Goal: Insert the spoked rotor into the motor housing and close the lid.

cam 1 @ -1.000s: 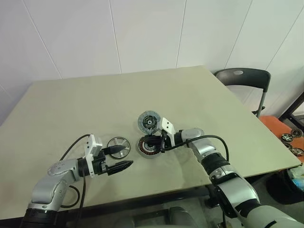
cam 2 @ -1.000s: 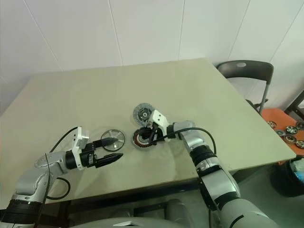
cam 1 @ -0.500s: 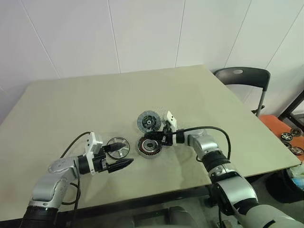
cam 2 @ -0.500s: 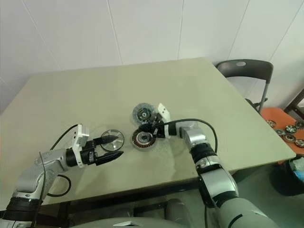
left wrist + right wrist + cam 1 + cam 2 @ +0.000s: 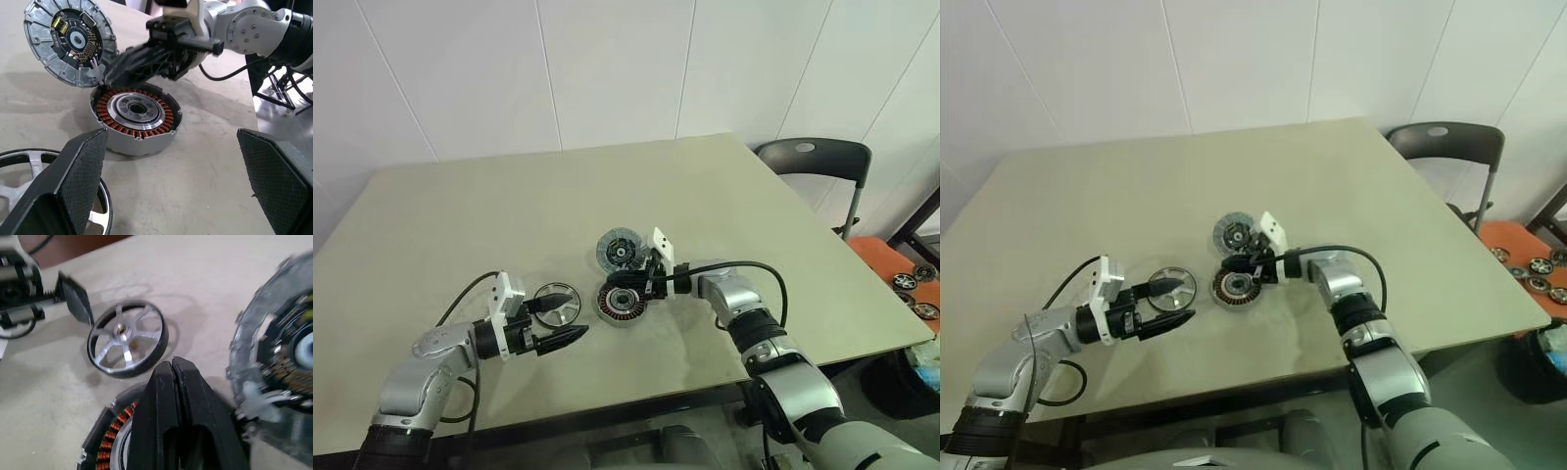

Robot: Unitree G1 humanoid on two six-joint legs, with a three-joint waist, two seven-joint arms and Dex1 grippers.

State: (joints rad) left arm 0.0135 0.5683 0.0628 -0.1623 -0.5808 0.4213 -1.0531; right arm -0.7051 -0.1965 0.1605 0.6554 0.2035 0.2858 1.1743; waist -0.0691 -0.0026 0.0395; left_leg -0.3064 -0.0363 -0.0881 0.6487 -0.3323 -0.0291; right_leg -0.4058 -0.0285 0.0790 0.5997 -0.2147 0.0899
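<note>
From the head camera, the motor housing [image 5: 623, 303] sits mid-table, the lid [image 5: 619, 251] just behind, the spoked rotor [image 5: 557, 303] just left beneath one of the spread fingers of the left gripper [image 5: 563, 324]. In the right wrist view, the right gripper [image 5: 172, 374] is clenched empty over the housing's windings; it could scrape the copper or nudge the housing, and may block the rotor's insertion.

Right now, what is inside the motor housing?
Inside the motor housing: a ring of copper windings around a silvery centre, no rotor. The spoked rotor lies beside it. The shut right pincer hovers over its edge.
</note>
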